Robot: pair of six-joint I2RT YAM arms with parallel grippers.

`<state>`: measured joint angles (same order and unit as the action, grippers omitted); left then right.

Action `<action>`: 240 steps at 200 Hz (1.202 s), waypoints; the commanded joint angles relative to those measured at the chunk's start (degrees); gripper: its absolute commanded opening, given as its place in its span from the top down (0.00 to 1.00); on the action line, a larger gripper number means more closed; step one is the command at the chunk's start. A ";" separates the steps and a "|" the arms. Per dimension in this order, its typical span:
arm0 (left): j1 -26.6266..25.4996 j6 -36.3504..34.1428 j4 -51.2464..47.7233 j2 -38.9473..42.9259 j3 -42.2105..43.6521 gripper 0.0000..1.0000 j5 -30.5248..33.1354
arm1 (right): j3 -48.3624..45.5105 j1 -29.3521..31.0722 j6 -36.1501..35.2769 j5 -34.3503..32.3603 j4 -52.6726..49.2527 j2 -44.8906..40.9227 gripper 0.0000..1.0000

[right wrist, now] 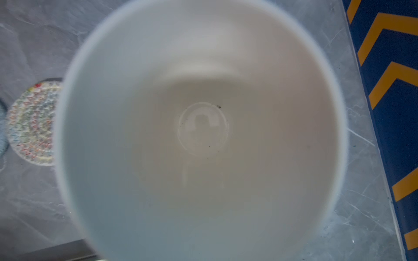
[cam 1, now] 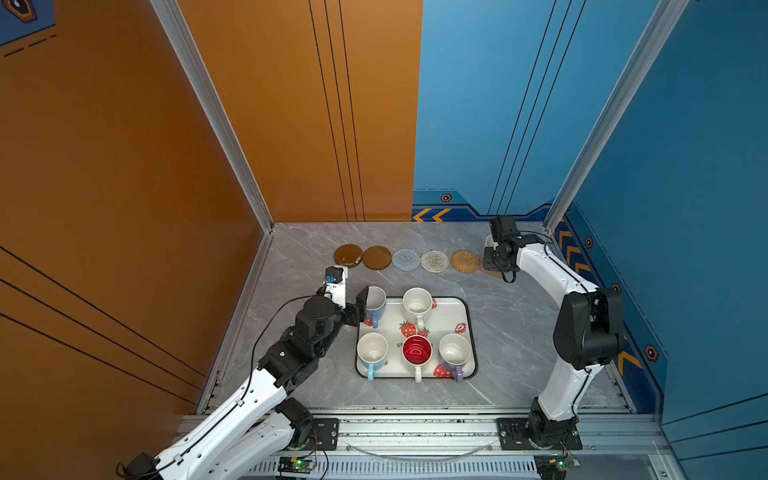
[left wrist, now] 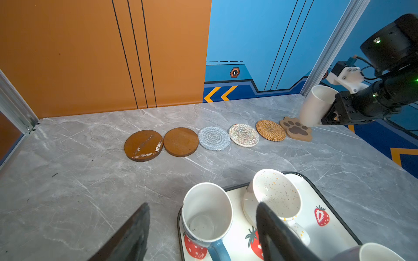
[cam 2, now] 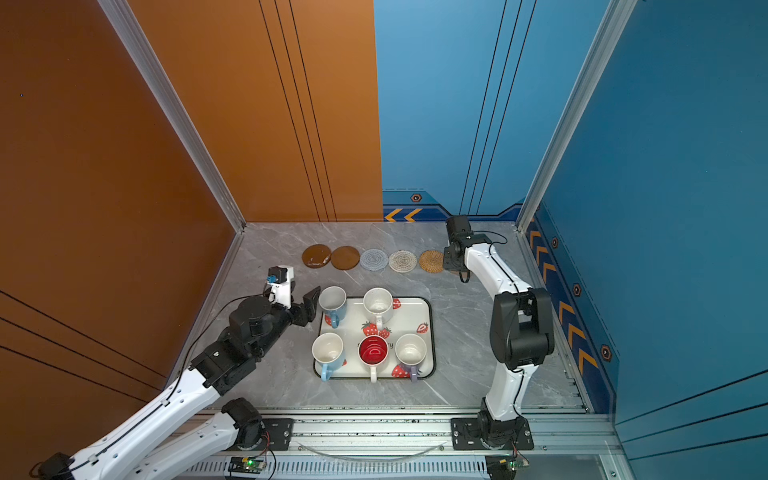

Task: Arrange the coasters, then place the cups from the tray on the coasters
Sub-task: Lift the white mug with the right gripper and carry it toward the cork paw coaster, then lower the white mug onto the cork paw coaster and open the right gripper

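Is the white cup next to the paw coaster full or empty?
Empty. The right wrist view looks straight into the white cup: its bare bottom shows, with only a few tiny dark specks.

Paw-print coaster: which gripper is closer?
Right. The right gripper holds a white cup just beside the paw-print coaster. The left gripper is far off, jaws open at the light blue cup on the tray's corner.
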<state>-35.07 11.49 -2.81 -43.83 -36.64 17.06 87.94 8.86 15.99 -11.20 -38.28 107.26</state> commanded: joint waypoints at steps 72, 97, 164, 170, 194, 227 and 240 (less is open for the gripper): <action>1.39 0.56 0.38 0.15 0.56 0.25 -1.30 | 6.45 -3.68 0.36 1.95 5.15 6.32 1.00; 1.65 0.56 0.52 -0.18 0.49 0.26 -1.41 | 6.89 -4.06 0.36 1.77 5.32 7.56 1.00; 2.20 0.57 0.21 -0.55 0.41 0.26 -1.42 | 7.16 -4.82 0.45 1.47 5.85 9.10 1.00; 2.22 0.64 0.17 -0.48 0.43 0.25 -1.54 | 7.16 -4.89 0.45 1.52 5.85 9.22 1.00; 2.36 0.73 0.18 -0.42 0.46 0.26 -1.68 | 7.24 -5.08 0.47 1.49 5.94 9.62 1.00; 2.45 0.83 0.24 -0.46 0.51 0.26 -1.77 | 7.41 -5.37 0.80 1.88 6.20 10.18 1.00; 2.46 0.82 0.24 -0.45 0.50 0.26 -1.84 | 7.59 -5.44 0.85 2.13 6.20 10.45 1.00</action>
<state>-33.26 11.64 -2.79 -44.42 -36.60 16.23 92.84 3.84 15.90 -9.02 -34.85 117.10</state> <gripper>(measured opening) 0.744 0.124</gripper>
